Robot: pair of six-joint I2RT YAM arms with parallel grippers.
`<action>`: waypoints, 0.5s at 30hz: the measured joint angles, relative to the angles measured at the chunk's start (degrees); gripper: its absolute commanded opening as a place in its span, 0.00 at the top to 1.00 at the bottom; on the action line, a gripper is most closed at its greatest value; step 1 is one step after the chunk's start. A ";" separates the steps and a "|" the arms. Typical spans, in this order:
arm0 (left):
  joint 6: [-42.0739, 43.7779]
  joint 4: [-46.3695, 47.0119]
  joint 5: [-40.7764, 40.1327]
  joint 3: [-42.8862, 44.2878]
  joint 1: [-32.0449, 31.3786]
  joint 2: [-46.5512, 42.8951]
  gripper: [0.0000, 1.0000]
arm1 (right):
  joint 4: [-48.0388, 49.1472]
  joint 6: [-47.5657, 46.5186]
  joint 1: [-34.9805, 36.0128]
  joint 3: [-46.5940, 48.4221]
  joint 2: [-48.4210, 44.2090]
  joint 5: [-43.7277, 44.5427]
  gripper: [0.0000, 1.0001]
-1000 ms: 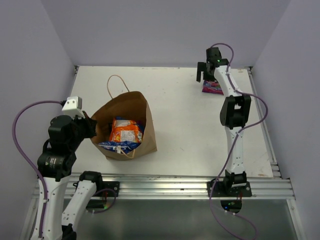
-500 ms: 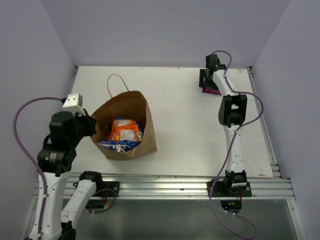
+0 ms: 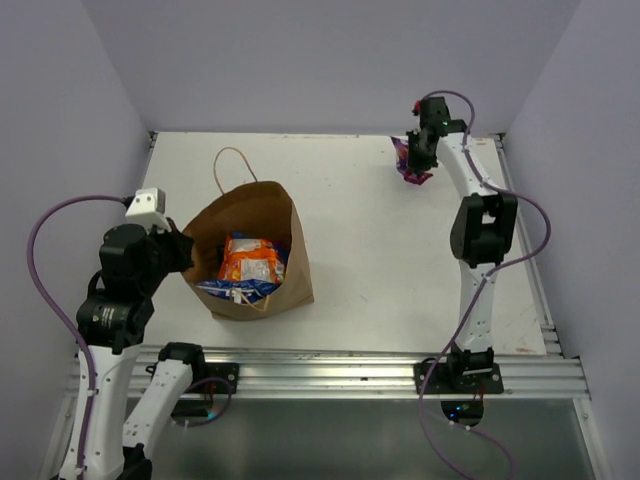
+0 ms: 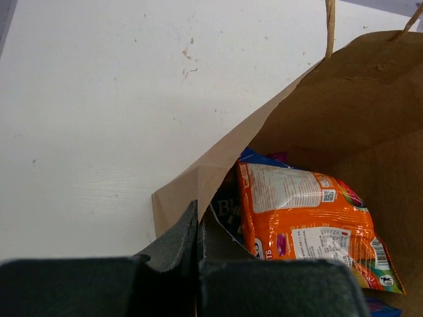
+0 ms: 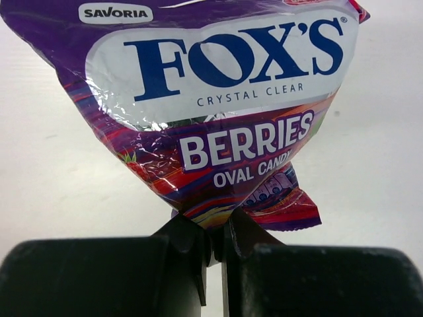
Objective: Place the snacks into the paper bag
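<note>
The brown paper bag (image 3: 270,205) stands open at the left of the table. Inside lie an orange packet (image 3: 252,262) and a blue chip bag (image 3: 238,292). My left gripper (image 3: 185,250) is shut on the bag's left rim. In the left wrist view, the gripper (image 4: 198,228) pinches the paper edge (image 4: 198,181), with the orange packet (image 4: 304,211) just beyond. At the far right, my right gripper (image 3: 420,160) is shut on a purple candy packet (image 3: 407,165). The right wrist view shows the gripper (image 5: 215,228) clamping the bottom corner of that packet (image 5: 218,99).
The bag's loop handle (image 3: 232,160) stands up from its back rim. Lilac walls close in the table at the back and both sides. A metal rail (image 3: 330,365) runs along the near edge by the arm bases.
My right gripper dropped onto the purple packet, closed from wide open and tipped the packet up off the table. The left arm shifted slightly, still gripping the bag.
</note>
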 measured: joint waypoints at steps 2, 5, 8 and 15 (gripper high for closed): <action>0.00 0.83 0.35 -0.52 0.00 -0.13 1.00 | -0.87 0.57 1.55 -0.17 -4.94 -4.04 1.00; 0.00 2.12 1.11 -1.27 0.00 -0.17 1.00 | -1.16 1.16 6.45 0.79 -14.23 -7.65 1.00; 0.02 2.89 1.75 -1.66 0.00 -0.07 1.00 | -1.01 1.44 14.86 4.35 -22.12 -10.36 1.00; 0.02 4.50 3.32 -2.45 0.00 0.28 1.00 | -3.56 2.43 38.34 11.56 -30.05 -15.19 1.00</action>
